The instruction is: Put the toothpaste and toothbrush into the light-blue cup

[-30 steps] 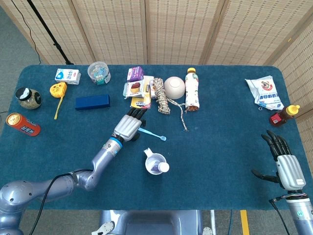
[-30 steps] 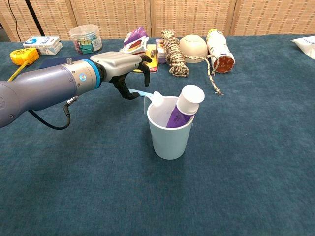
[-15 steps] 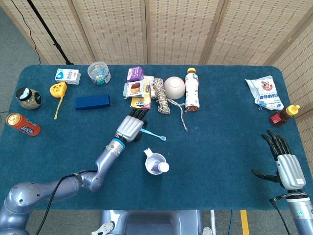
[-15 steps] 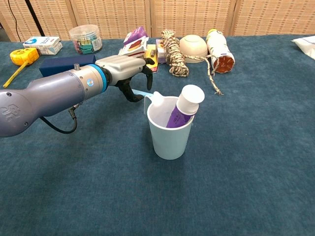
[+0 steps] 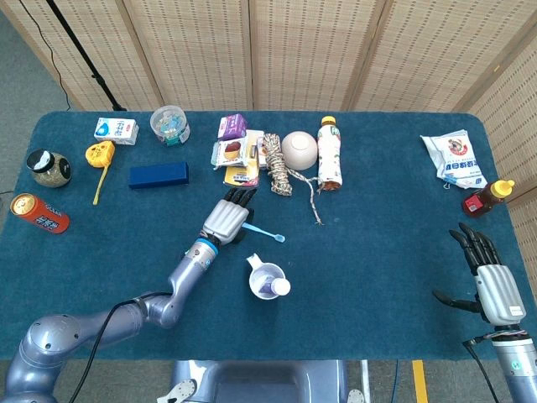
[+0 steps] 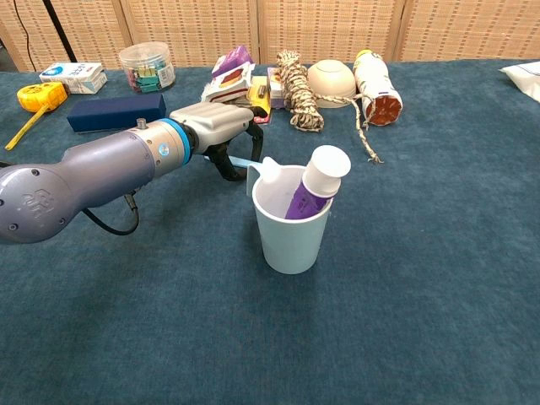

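Observation:
The light-blue cup (image 5: pixel 263 275) (image 6: pixel 291 234) stands in the middle of the table. The purple toothpaste (image 6: pixel 312 184), white cap (image 5: pixel 281 287) up, leans inside it. The light-blue toothbrush (image 5: pixel 267 233) (image 6: pixel 245 162) lies flat on the cloth just behind the cup. My left hand (image 5: pixel 227 216) (image 6: pixel 219 126) hovers over the brush's handle end, fingers bent down around it; whether they touch it I cannot tell. My right hand (image 5: pixel 492 285) hovers open above the table's near right corner, holding nothing.
Along the back lie snack packets (image 5: pixel 237 151), a coiled rope (image 5: pixel 278 168), a bowl (image 5: pixel 299 149) and a bottle on its side (image 5: pixel 330 155). A blue box (image 5: pixel 159 175), tape measure (image 5: pixel 99 154), jar (image 5: pixel 49 168) and can (image 5: pixel 39 213) sit left. A bag (image 5: pixel 455 157) and sauce bottle (image 5: pixel 487 197) sit far right.
My left hand has come down a little, still over the toothbrush's handle. The toothbrush, cup and right hand have not moved.

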